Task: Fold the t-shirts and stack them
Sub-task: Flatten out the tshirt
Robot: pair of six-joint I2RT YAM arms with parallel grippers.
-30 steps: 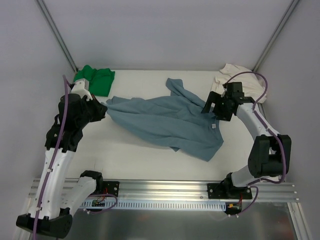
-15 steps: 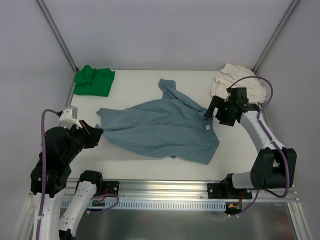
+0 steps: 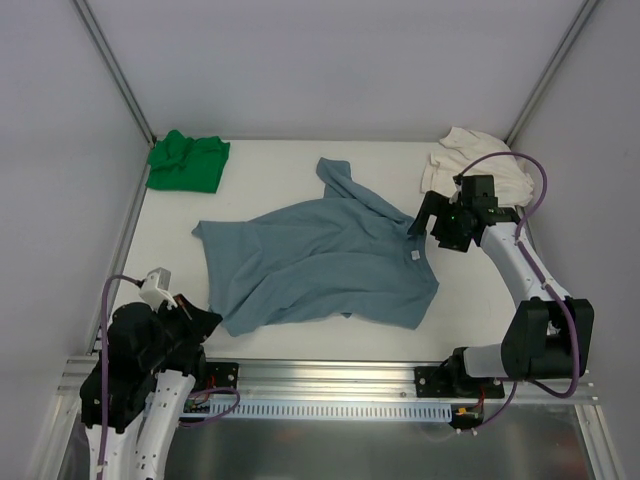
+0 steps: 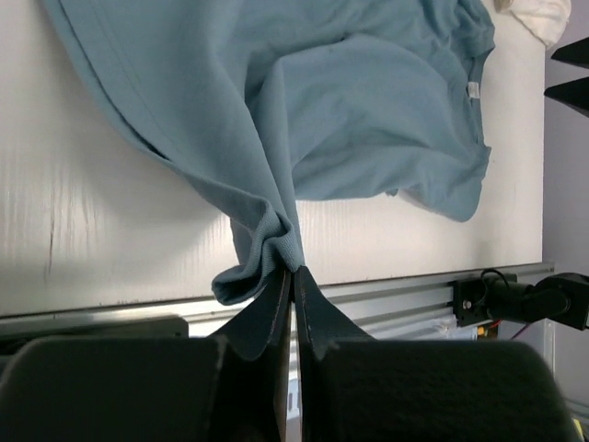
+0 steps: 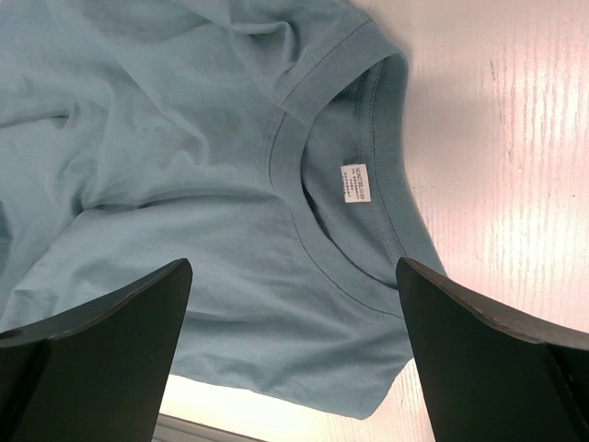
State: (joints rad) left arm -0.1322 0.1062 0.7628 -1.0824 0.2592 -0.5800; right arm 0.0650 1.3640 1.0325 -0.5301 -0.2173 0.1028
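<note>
While the L arm sits folded low at the near-left corner, elbow tucked back over its base, the L gripper (image 3: 203, 321) (image 4: 293, 273) points in at the table (image 3: 300, 160). It's pinched tight on the near-left corner of the blue shirt (image 3: 320, 262) (image 4: 368, 110) (image 5: 184, 184), w/ the cloth bunched into a small wad btw the tips.

R arm reaches fwd from its base, elbow raised at the near-right, forearm running out toward the far-right. The R gripper (image 3: 428, 222) (image 5: 293, 269) hangs over the shirt's collar, fingers spread wide, nothing in them.

Blue shirt lies mostly flat mid-table. Its neck tag (image 3: 412, 256) (image 5: 355, 183) shows inside the collar on the R side, and one sleeve is rumpled at the far edge. Green shirt (image 3: 187, 160) sits in the far-left corner, well apart. Cream shirt (image 3: 480, 158) is in the far-right corner, just beside the R wrist.

Hard to read:
- Top view shows the L fingertips only small, at the shirt's edge.
- Cream shirt is partly covered by the R wrist & a purple cable (image 3: 530, 170).
- R fingers may seem to touch the cloth, but they're clear of it.
- R wrist view cuts the blue shirt off at left & top.
</note>
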